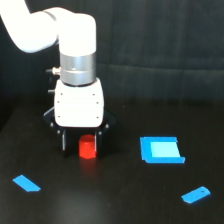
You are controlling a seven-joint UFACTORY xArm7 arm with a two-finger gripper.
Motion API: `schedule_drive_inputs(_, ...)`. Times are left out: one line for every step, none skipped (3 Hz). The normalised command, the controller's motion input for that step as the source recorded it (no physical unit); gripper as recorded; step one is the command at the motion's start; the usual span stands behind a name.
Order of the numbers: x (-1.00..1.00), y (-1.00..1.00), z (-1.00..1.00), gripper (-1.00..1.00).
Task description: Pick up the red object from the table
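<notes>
Gripper (81, 142) open, fingers either side of red block (87, 147) on table (115, 200); close squarely on block, then lift straight up.

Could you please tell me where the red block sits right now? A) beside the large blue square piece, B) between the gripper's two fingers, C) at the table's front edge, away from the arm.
B: the red block sits between the fingers of the gripper.
</notes>
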Motion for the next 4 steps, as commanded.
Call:
schedule_drive_inputs(0.15,0.07,-0.04,-1.00)
schedule_drive_inputs(0.21,0.09,0.02,-1.00)
schedule_drive_inputs(0.15,-0.07,0.02,-0.98)
schedule_drive_inputs(0.21,0.02,1.00,-0.98)
